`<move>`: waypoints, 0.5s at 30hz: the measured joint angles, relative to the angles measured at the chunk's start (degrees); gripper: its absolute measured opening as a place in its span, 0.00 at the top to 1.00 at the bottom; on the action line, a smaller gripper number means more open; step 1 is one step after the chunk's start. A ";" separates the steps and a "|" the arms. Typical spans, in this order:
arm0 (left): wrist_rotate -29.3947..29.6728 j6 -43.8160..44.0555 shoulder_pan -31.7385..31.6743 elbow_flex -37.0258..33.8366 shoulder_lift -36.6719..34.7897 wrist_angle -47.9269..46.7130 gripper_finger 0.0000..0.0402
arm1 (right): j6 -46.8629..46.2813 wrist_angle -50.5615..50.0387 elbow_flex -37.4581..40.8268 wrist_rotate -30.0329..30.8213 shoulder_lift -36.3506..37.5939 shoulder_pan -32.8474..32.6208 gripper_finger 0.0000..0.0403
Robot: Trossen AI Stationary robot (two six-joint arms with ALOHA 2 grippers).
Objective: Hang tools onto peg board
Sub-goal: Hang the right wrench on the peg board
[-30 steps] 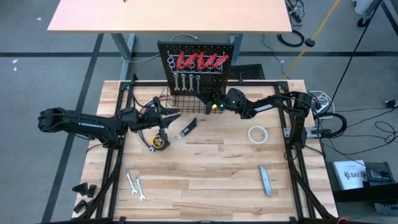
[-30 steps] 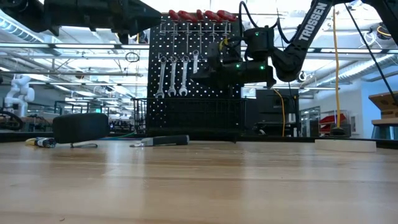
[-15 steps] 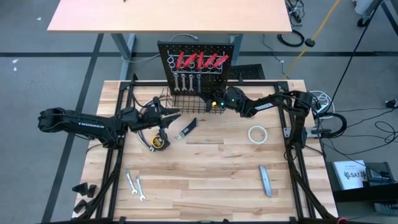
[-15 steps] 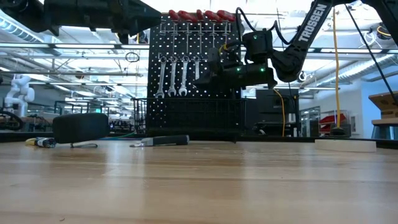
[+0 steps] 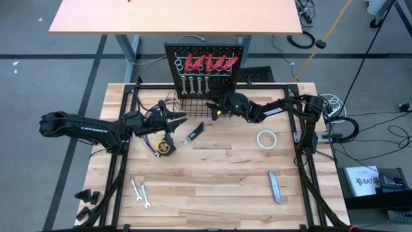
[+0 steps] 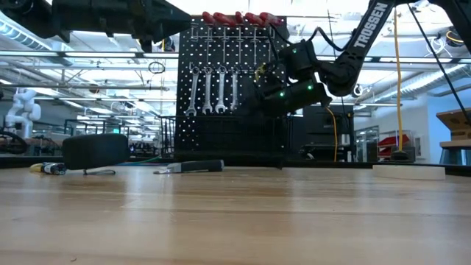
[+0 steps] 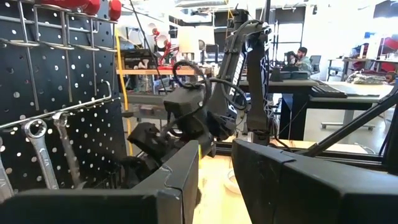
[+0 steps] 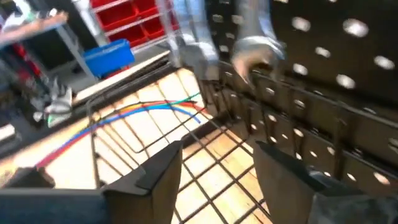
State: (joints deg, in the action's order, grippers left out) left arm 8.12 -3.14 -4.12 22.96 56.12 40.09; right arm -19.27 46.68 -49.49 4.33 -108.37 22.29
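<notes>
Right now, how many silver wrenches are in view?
6 wrenches: four hang in a row on the peg board; two lie together on the table, left arm's side. None seems hidden.

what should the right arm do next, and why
Probably draw the right pincer back from the peg board toward the table. Its fingers stand apart and empty over the wire basket, four wrenches hang on the board, and two wrenches, the tape roll and grey bar remain unhung.

Grey floor (image 5: 38,84) with dark tape lines, tan desk (image 5: 174,16) behind, bright ceiling strip lights (image 6: 44,55)
</notes>
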 joint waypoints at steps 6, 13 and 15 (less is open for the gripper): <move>0.00 0.00 0.01 0.00 0.00 -0.12 0.74 | 8.29 -0.11 0.01 0.27 3.24 -2.43 0.49; -1.85 -0.01 0.00 0.02 0.00 -0.55 0.74 | 14.31 -8.69 -0.01 0.29 11.07 -5.78 0.50; -3.30 0.62 0.00 0.04 0.00 -2.76 0.74 | 15.67 -14.47 -0.01 0.29 14.23 -7.35 0.50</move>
State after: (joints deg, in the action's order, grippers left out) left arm 4.82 -2.51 -4.12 23.00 56.12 37.33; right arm -3.60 32.20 -49.50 4.62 -94.14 14.94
